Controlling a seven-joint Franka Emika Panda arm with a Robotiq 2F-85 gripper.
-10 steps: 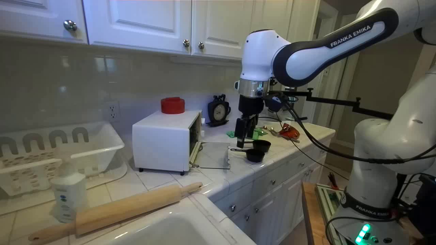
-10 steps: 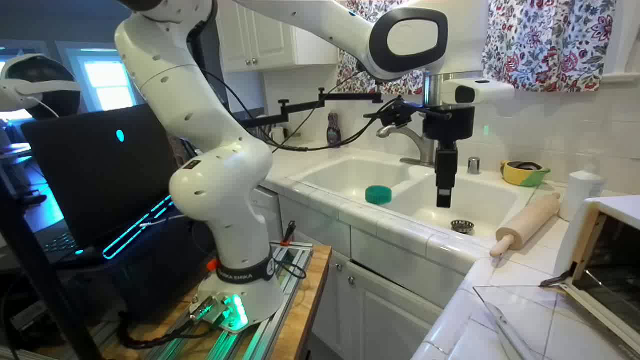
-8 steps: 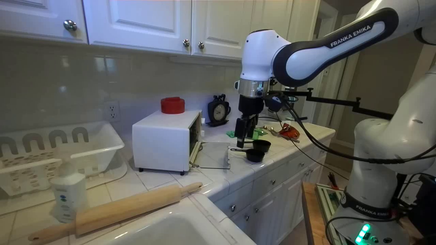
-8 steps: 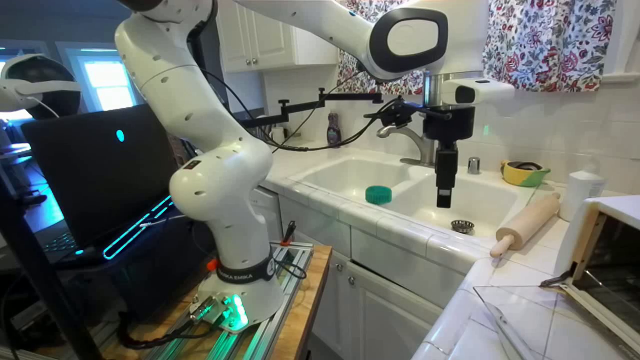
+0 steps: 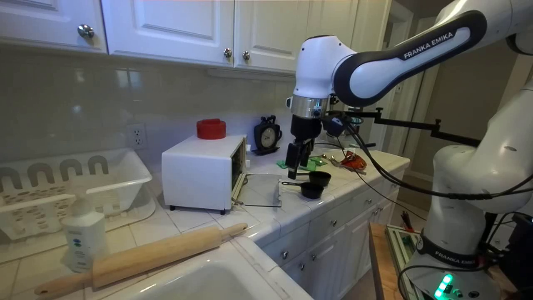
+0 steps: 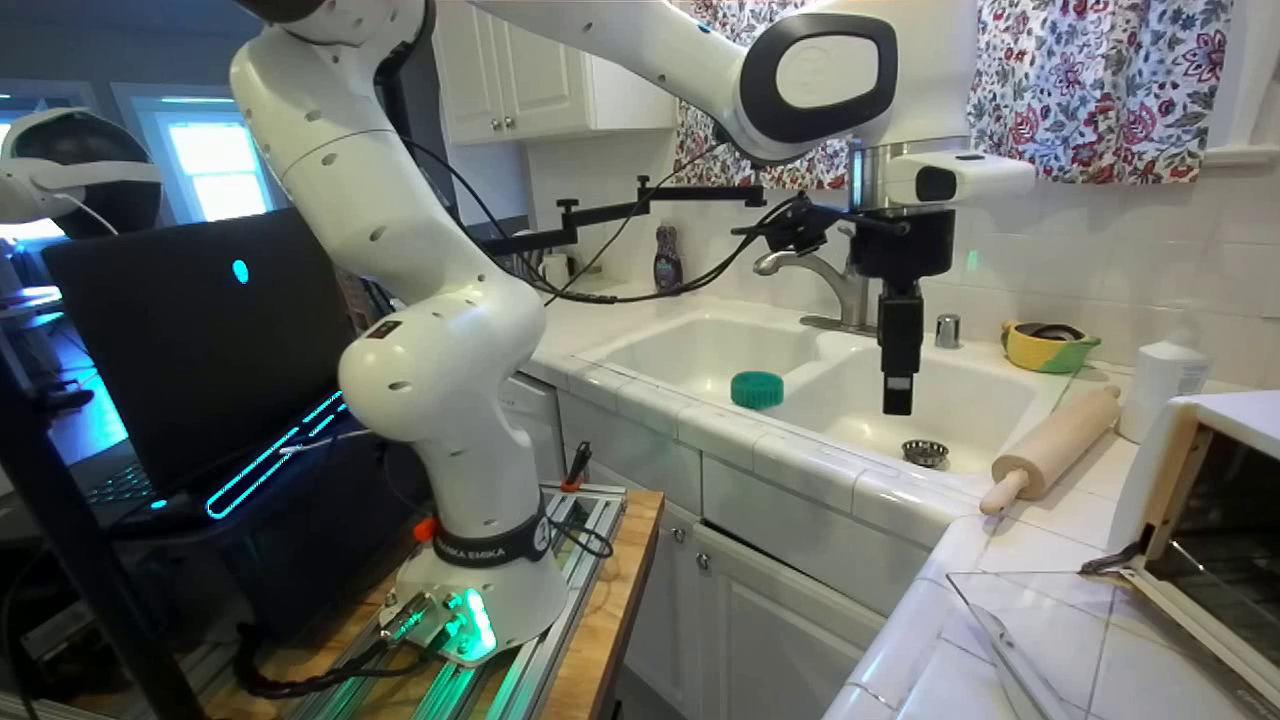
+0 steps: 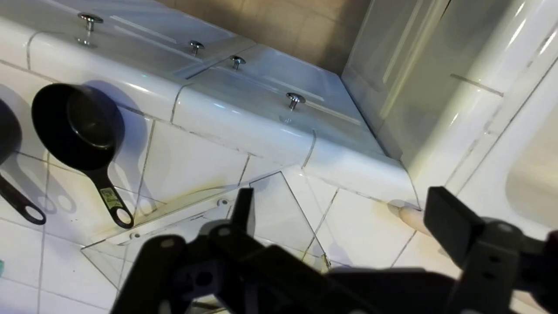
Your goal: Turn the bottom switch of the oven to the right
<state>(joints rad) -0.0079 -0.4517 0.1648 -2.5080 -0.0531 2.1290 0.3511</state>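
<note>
Two readable FRANKA EMIKA labels

On the white-tiled table we see a wooden rolling pin lying just beside a white bottle, near a white dish rack. Well apart from these, two black measuring cups stand near each other, handles pointing much the same way. By the sink we find a yellow-and-green bowl, floral curtains hanging above.
</note>
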